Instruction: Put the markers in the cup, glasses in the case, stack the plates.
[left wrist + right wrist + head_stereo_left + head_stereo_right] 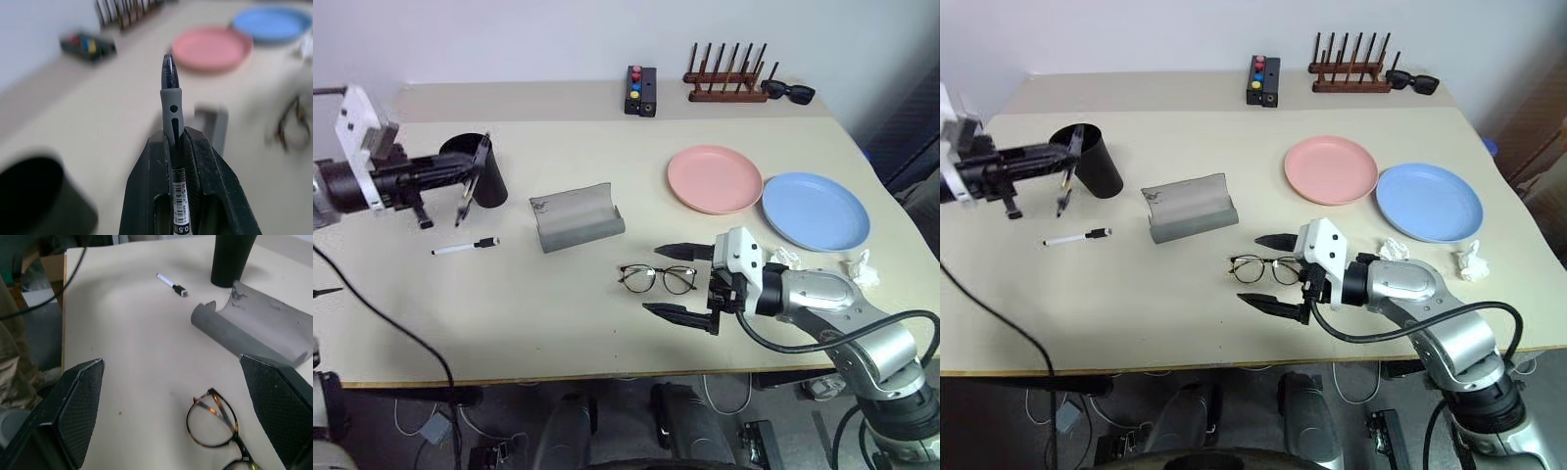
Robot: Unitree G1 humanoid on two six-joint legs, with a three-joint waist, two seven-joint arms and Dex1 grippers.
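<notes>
With the left gripper (460,181) clamped on the dark marker (470,183) just beside the black cup (481,168), probably tip it upright over the cup's mouth before releasing, while the right gripper (683,282) waits wide open around the glasses (656,279).

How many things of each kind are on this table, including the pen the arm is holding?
Pens: 2 (white, dark)
Plates: 2 (pink, blue)
Glasses: 2 (eyeglasses, sunglasses)
Cup: 1
Case: 1
Rack: 1
Button box: 1
Tissue wads: 2
Total: 12
</notes>
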